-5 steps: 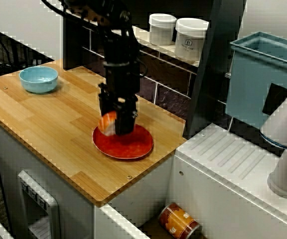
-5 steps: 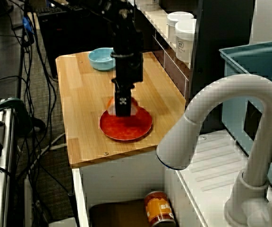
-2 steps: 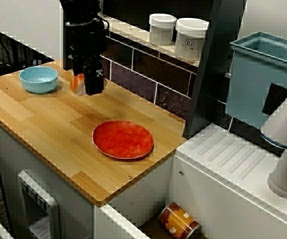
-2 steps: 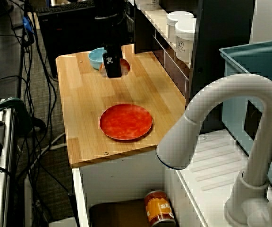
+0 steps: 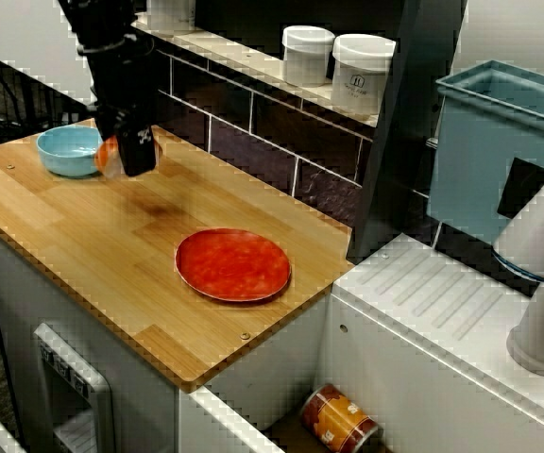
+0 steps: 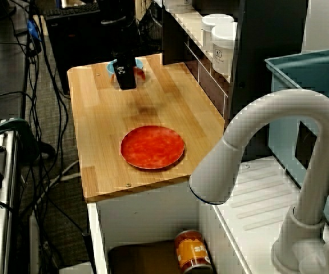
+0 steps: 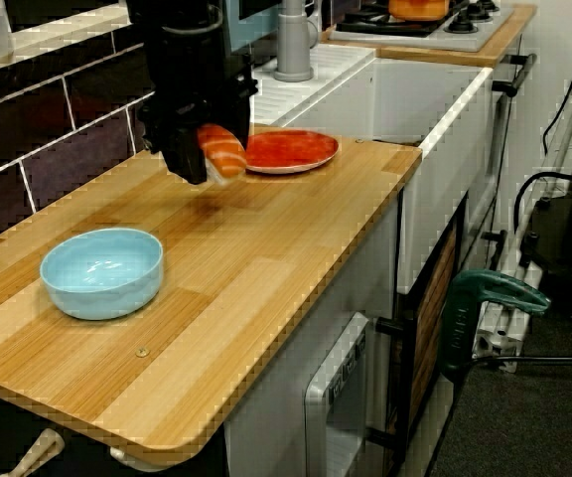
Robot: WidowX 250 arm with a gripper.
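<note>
My gripper hangs above the wooden counter, shut on an orange-and-white piece of salmon sushi. In the view from the bowl end the sushi sticks out of the black gripper, well above the wood. A light blue bowl sits just left of the gripper in the counter front view; the same bowl stands empty. The red plate lies bare near the counter's right end. From the tap end, the gripper covers part of the bowl.
Three white jars stand on the ledge behind the counter. A teal bin and a white tap are on the sink side. A can lies below the counter edge. Cables hang beyond the far side.
The gripper lifted the sushi off the red plate and carried it along the counter towards the blue bowl. The plate is now bare.
</note>
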